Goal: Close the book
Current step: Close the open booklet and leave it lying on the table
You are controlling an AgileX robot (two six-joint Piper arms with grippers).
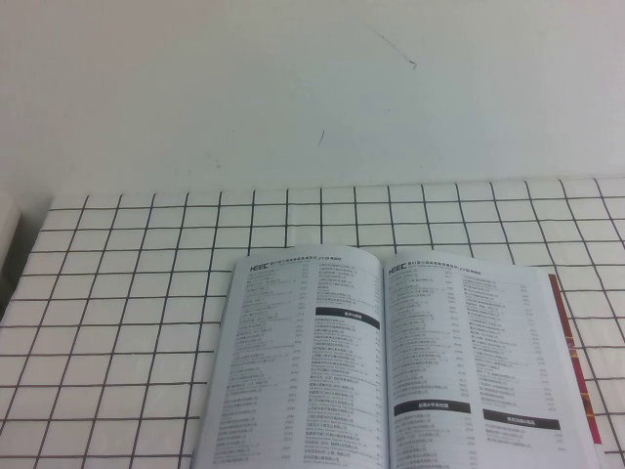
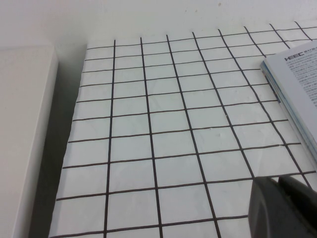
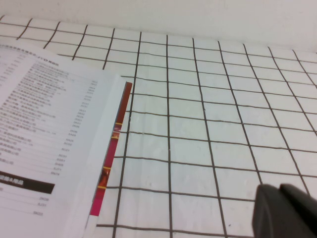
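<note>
A thick book [image 1: 391,362] lies open and flat on the checked tablecloth [image 1: 127,293], its pages full of small print and its spine running away from me. A red cover edge [image 1: 576,362] shows under the right-hand pages. Neither gripper appears in the high view. In the left wrist view my left gripper [image 2: 276,181] hovers over bare cloth, shut and empty, with the book's left corner [image 2: 297,79] off to its side. In the right wrist view my right gripper [image 3: 279,187] is shut on nothing, apart from the book's right page [image 3: 49,134] and its red cover edge [image 3: 111,158].
A white wall rises behind the table. A pale box-like surface [image 2: 20,124] stands off the cloth's left edge, with a dark gap between them. Open cloth [image 3: 208,109] stretches on both sides of the book and behind it.
</note>
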